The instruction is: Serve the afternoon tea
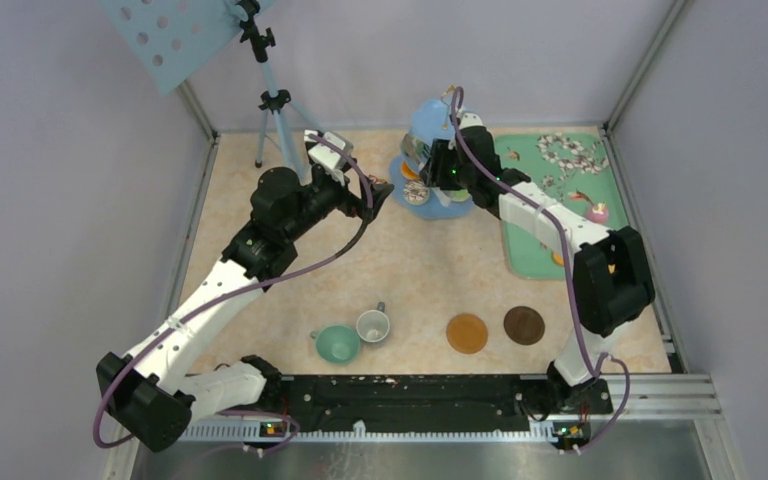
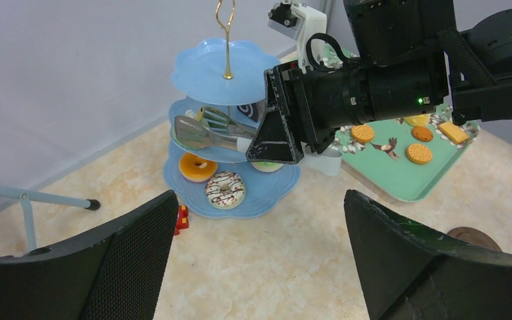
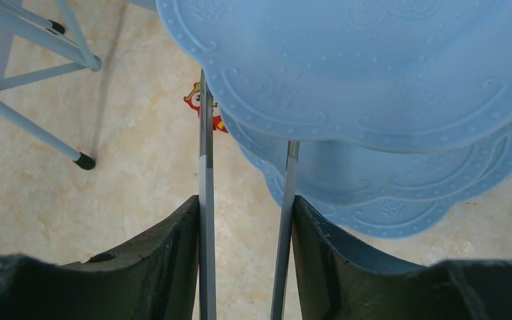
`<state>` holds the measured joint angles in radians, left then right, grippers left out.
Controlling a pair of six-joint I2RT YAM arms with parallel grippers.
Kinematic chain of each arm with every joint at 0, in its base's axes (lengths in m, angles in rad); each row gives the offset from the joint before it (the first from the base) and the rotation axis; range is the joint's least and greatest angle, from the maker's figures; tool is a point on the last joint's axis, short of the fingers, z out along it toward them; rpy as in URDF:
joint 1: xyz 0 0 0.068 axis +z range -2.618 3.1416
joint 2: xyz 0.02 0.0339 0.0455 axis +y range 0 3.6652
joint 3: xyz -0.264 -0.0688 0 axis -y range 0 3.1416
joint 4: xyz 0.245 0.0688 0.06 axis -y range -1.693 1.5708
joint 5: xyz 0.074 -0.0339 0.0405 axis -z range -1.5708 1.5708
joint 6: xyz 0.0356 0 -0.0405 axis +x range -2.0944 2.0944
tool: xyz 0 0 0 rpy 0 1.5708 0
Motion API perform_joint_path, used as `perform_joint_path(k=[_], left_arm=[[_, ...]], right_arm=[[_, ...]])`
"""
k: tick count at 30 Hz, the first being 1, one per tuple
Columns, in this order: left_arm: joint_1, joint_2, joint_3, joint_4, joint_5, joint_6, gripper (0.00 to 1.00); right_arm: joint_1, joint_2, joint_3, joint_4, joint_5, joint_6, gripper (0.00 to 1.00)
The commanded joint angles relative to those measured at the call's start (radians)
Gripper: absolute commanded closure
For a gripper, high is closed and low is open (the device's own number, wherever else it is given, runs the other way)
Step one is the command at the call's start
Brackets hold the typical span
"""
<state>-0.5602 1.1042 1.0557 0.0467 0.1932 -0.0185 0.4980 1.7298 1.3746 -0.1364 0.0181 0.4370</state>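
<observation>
**Left wrist view.** The left fingers (image 2: 127, 267) stand wide apart with nothing between them; bare surface (image 2: 267, 267) lies in the gap. Straight ahead is the three-tier stand (image 2: 207, 67). It is light blue with scalloped rims, and its top tier is bare. The bottom tier carries an orange donut (image 2: 198, 167) and a white donut with dark stripes (image 2: 225, 189). The right fingers (image 2: 277, 137) hold tongs (image 2: 203, 133) whose spoon ends reach over the middle tier. What sits there cannot be made out. Ahead and to the right, orange biscuits (image 2: 418, 153) lie on a green tray (image 2: 387, 180).

**Right wrist view.** The right fingers are clamped on the tongs, one metal arm flat against each finger, with a gap between the arms. The stand's rims fill the room ahead, and the tong ends are hidden beneath them. Left of the fingers are tripod legs (image 3: 40, 133), open surface, and a small red toy (image 3: 192, 102) at the stand's edge.

**Top view.** Both sets of fingers are at the stand, near the back wall. Well away from them, by the arm bases, the teal cup (image 1: 338, 343) and the grey-white cup (image 1: 373, 324) stand just beside each other. The two coasters (image 1: 467, 333) lie apart to the right. Open surface separates these from the stand.
</observation>
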Motion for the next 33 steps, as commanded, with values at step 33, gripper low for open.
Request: perform_joint_path(k=[33], left_arm=[[-0.005, -0.003, -0.006, 0.048, 0.015, 0.000, 0.01]], right_arm=[[0.042, -0.344, -0.137, -0.172, 0.062, -0.089, 0.50]])
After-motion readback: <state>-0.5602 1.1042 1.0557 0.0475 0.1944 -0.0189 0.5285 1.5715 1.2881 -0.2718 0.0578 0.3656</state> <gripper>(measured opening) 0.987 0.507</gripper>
